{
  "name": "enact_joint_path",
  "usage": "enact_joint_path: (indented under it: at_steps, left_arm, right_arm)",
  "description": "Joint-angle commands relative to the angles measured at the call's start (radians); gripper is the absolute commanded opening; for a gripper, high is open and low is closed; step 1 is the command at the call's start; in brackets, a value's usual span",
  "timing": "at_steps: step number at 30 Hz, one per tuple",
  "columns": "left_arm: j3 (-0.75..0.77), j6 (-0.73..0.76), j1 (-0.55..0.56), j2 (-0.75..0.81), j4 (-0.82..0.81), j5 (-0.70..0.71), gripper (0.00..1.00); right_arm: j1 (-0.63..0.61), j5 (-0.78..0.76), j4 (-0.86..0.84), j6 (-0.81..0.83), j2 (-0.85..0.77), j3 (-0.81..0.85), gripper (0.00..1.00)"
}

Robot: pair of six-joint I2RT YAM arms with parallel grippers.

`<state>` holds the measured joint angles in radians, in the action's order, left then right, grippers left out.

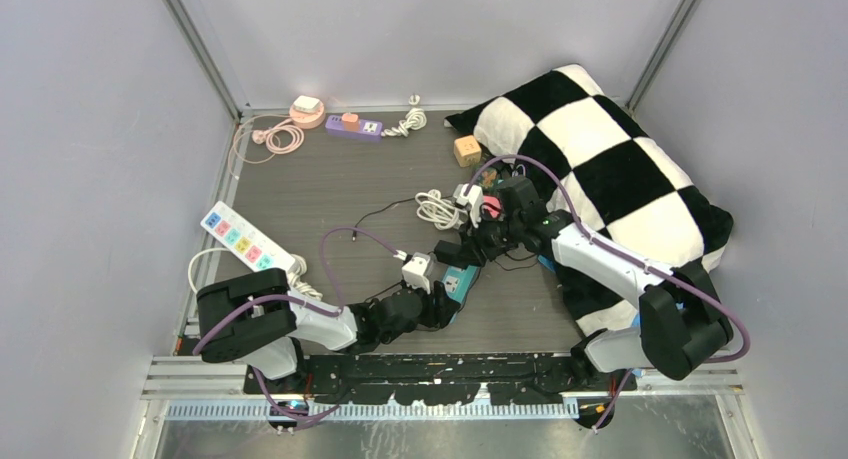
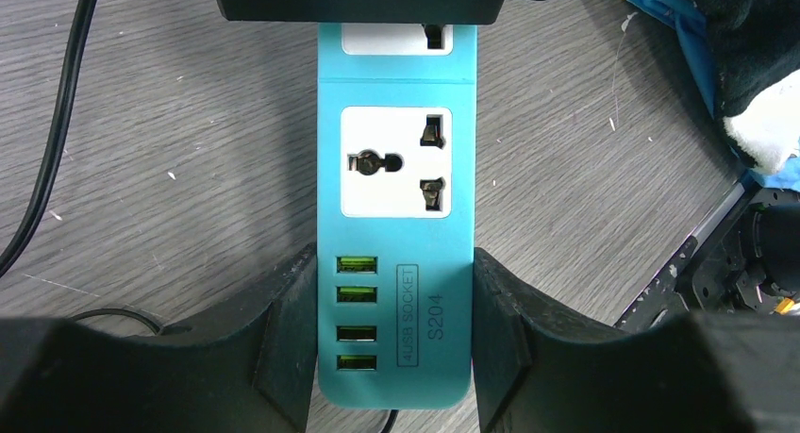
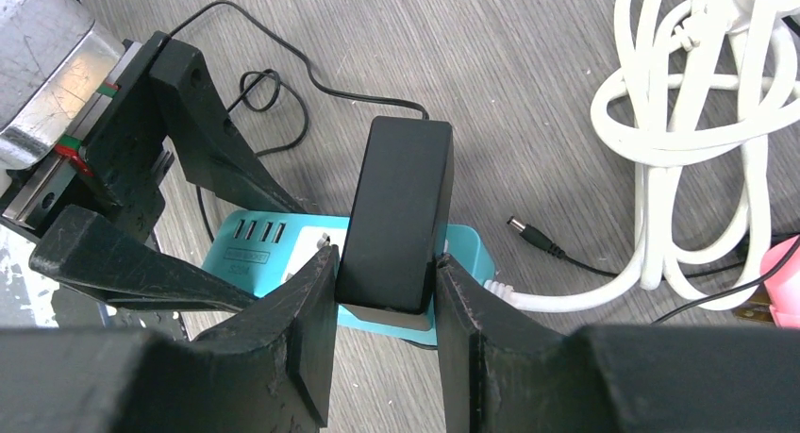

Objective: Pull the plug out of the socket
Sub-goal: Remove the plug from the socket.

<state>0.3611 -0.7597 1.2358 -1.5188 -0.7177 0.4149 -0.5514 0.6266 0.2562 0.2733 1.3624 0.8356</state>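
The left gripper (image 2: 394, 343) has its jaws clamped on the teal socket strip (image 2: 396, 237). The jaws of the right gripper (image 3: 385, 329) squeeze the black plug (image 3: 396, 197) standing on it.

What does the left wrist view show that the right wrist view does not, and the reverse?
Only the left wrist view: the empty socket seen head-on and a pillow corner.
Only the right wrist view: the right gripper shut on the black plug, a bundle of white cable, and a loose cord tip.
Both: the blue power strip, the black plug in it, the left gripper clamping the strip, and the grey table.
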Motion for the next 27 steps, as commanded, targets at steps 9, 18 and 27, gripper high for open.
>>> enact_joint_path:
  at_steps: [9, 18, 27]
  left_arm:
    - [-0.005, 0.005, -0.043, -0.031, 0.046, 0.122, 0.00]
    - [0.000, 0.003, -0.052, -0.037, 0.049, 0.112, 0.00]
    - [-0.026, 0.002, -0.052, 0.000, 0.053, 0.111, 0.00]
  right_arm:
    - [-0.173, 0.176, 0.075, 0.039, -0.067, 0.021, 0.01]
    - [-0.157, 0.169, 0.093, 0.034, -0.077, 0.040, 0.01]
    - [-0.070, 0.188, 0.058, -0.021, -0.092, 0.033, 0.01]
